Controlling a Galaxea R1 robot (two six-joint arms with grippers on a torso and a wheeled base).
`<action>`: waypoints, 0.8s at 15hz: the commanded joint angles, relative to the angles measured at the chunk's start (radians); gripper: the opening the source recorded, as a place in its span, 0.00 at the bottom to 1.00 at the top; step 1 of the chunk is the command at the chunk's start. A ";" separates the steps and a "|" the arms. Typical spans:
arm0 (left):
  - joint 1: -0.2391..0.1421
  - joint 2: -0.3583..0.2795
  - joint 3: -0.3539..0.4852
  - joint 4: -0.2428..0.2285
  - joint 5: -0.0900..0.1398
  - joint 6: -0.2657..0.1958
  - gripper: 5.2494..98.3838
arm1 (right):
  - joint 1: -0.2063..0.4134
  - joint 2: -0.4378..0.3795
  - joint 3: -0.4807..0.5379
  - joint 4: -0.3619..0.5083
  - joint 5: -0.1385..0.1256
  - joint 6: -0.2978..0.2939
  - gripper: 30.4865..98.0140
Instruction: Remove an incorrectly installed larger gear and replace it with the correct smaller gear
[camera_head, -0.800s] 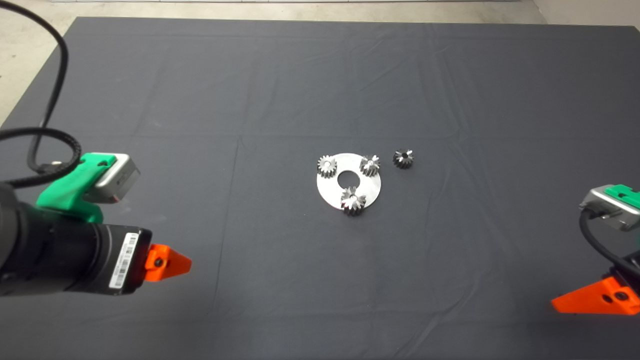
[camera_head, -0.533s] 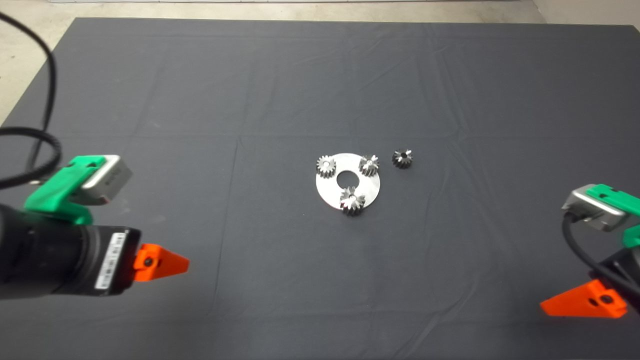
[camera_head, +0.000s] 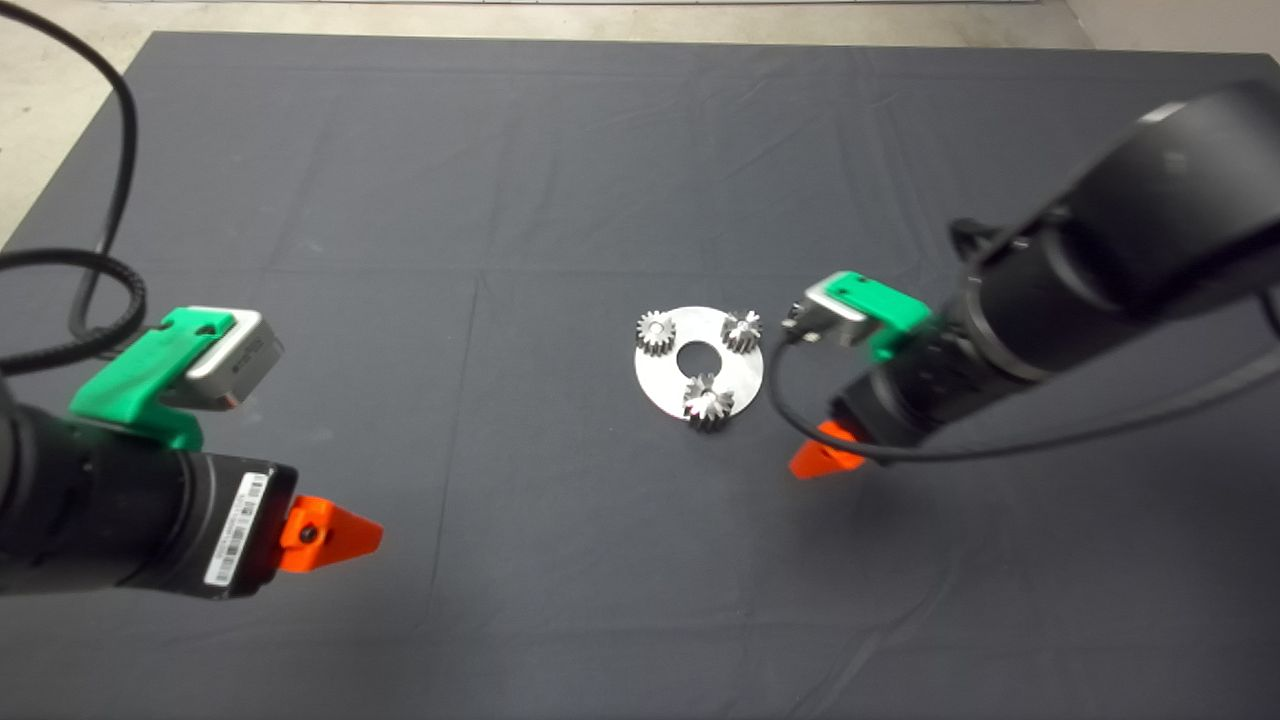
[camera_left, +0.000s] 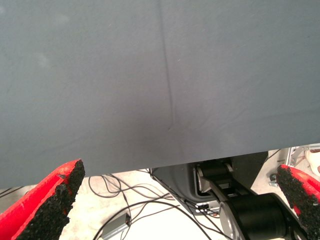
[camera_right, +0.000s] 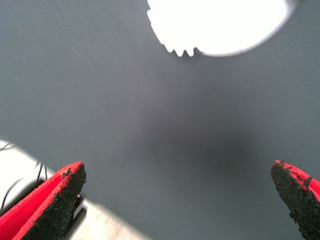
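Observation:
A round silver plate (camera_head: 665, 385) lies mid-mat with three gears on it. The larger gear (camera_head: 708, 401) sits at its near edge. Two small silver gears (camera_head: 655, 332) (camera_head: 741, 330) sit at its far edge. The smaller gear is hidden behind my right arm's wrist camera (camera_head: 850, 308). My right gripper (camera_head: 815, 462) is open, just right of the plate and nearer than it. Its wrist view shows wide-apart fingers (camera_right: 55, 200) over bare mat and a glaring white round shape with teeth (camera_right: 215, 25). My left gripper (camera_head: 330, 535) is open at the near left, over bare mat (camera_left: 165, 90).
Black cables (camera_head: 110, 250) loop by the left arm. The mat's far edge (camera_head: 600, 38) meets pale floor. The left wrist view shows the mat's edge with cables and the robot's base (camera_left: 235, 200) beyond it.
My right arm has swung in from the lower right edge to beside the plate and now covers the smaller gear. The left arm has barely shifted.

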 joint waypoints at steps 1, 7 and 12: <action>-0.015 0.002 0.005 -0.014 0.005 0.002 1.00 | -0.055 0.106 -0.095 -0.130 -0.005 -0.058 1.00; -0.015 0.002 0.008 -0.014 0.005 0.001 1.00 | -0.120 0.123 -0.125 -0.287 -0.031 -0.103 1.00; -0.015 0.000 0.011 -0.016 0.007 -0.001 1.00 | -0.176 0.080 -0.125 -0.395 -0.034 -0.119 1.00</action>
